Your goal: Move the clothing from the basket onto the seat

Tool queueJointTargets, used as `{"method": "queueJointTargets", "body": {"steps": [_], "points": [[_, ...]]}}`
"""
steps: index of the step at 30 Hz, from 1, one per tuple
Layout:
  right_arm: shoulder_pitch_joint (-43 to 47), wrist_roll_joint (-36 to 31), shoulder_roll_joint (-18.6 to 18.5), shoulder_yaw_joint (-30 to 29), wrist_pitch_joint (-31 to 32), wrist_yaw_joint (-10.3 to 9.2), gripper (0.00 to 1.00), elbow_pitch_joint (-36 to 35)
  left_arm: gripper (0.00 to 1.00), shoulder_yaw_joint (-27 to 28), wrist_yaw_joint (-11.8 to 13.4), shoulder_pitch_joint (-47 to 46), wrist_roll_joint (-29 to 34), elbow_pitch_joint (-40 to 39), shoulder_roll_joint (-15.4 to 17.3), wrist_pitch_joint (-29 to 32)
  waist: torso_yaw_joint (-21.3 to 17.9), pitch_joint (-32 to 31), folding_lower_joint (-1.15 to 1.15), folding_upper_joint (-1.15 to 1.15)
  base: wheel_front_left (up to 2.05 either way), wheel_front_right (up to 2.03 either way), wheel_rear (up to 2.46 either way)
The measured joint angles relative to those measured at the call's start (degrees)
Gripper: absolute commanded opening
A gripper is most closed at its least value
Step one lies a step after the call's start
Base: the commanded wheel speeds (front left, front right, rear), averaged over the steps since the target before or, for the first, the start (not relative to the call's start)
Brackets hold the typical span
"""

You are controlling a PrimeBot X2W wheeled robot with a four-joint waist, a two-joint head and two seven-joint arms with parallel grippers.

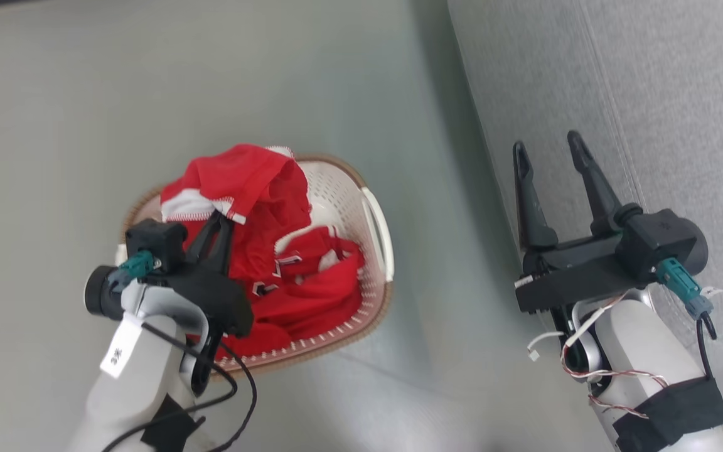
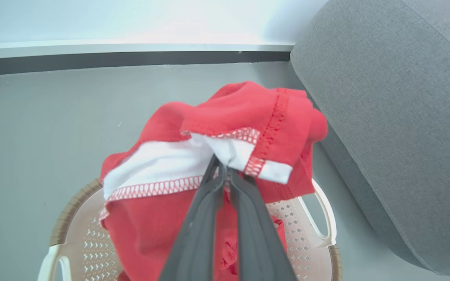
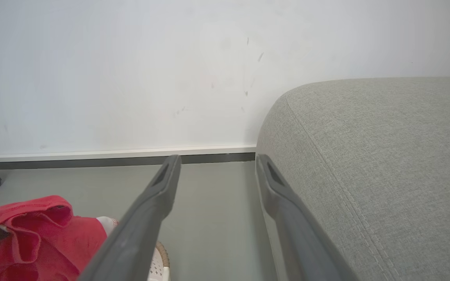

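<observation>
Red clothes (image 1: 261, 188) heaped in the white basket (image 1: 377, 232) on the grey floor (image 1: 54, 125), top piece pinched at its white edge and held up by the shut left jaws, right jaws wide open and empty, just above the grey seat (image 1: 650, 75) beside the basket.

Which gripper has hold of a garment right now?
The left gripper: it is shut on the white-trimmed edge of the clothing, held up over the basket. The right gripper stands open with nothing between its fingers, by the seat.
</observation>
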Motion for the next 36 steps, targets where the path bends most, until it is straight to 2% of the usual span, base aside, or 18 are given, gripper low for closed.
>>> {"method": "queueJointTargets", "body": {"steps": [8, 19, 36], "points": [[2.2, -0.2, -1.5, -0.1, 0.0, 0.83, 1.00, 1.5, 0.00, 0.2, -0.4, 3.9, -0.2, -4.1, -0.4, -1.0, 3.2, -6.3, 0.00, 0.00, 0.00, 0.00, 0.00], [6.1, 0.0, -1.7, 0.2, 0.0, 1.83, 1.00, 2.7, 0.00, 2.9, -0.2, 10.2, -1.5, -13.6, -0.1, -1.5, 6.8, -14.6, -0.01, 0.00, 0.00, 0.00, 0.00], [11.9, 0.7, -2.2, 1.5, 0.0, 3.16, 1.00, 4.2, 0.00, 4.1, 1.2, 19.0, -1.2, -32.1, 1.5, -1.5, 8.7, -24.1, 0.00, 0.00, 0.00, 0.00, 0.00]]}}
